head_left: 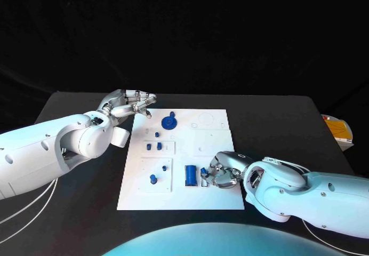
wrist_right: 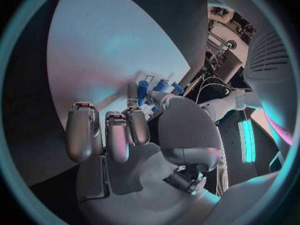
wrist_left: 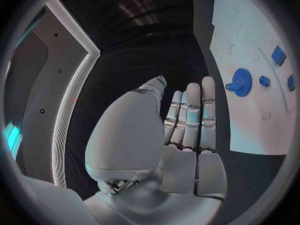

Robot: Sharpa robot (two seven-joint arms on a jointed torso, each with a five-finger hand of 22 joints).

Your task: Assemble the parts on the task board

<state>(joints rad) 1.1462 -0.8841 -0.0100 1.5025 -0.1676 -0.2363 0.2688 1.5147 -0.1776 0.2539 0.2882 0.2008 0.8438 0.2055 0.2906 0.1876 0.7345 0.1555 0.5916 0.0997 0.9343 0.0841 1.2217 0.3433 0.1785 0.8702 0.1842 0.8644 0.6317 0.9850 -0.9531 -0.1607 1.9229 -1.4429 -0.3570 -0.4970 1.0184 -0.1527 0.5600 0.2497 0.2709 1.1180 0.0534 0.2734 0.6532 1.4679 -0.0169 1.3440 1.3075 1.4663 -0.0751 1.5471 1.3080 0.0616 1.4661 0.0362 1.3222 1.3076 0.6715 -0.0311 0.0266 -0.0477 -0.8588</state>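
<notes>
1. Black surface [head_left: 277, 122] carries the white board [head_left: 215, 200] at its centre; blue parts are spread over the board.
2. Left hand [head_left: 130, 104] hovers at the board's far left corner. Its fingers [wrist_left: 194, 115] lie straight and slightly apart, holding nothing.
3. Far end of the board: a blue gear [head_left: 168, 122] sits flat, apparently seated. Judged done.
4. Middle left: two small blue pegs [head_left: 154, 145] stand in a raised panel. Seated or merely resting, I cannot tell.
5. Near left: two more blue pegs stand on a second panel.
6. Near centre: a blue cylinder [head_left: 190, 175] lies on its side, just beside the right hand.
7. Right hand [head_left: 221, 173] rests at the board's near right, fingers [wrist_right: 139, 122] curled around a small blue part [head_left: 205, 174]; the right wrist view shows blue pieces at the fingertips.
8. Judgement: task partly complete; several recesses on the right half stand unfilled, but the cylinder sits in its recess.
</notes>
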